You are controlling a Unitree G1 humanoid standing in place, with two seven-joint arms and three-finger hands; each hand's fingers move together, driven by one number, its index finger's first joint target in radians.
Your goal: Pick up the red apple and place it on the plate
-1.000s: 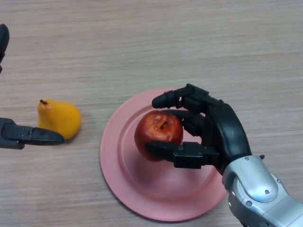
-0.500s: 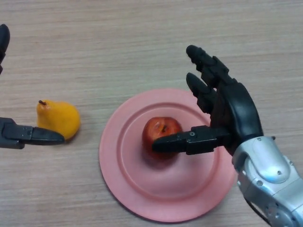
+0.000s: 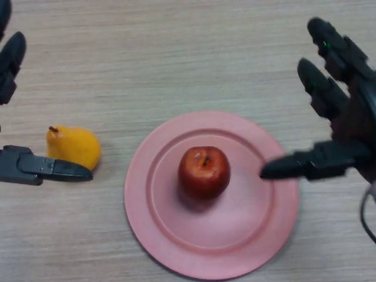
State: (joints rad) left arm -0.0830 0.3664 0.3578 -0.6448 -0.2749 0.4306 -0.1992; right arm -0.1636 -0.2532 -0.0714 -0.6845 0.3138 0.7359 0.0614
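Just left of my right robot hand (image 3: 343, 126), fingers spread and empty, the red apple (image 3: 204, 171) sat upright on the plate (image 3: 170, 247). I judged it firm, smooth, slippery; best gripped around its middle.

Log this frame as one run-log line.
phase: release done | red apple: upright on pink plate, centre | right hand: open, clear of apple | left hand: open, beside yellow pear
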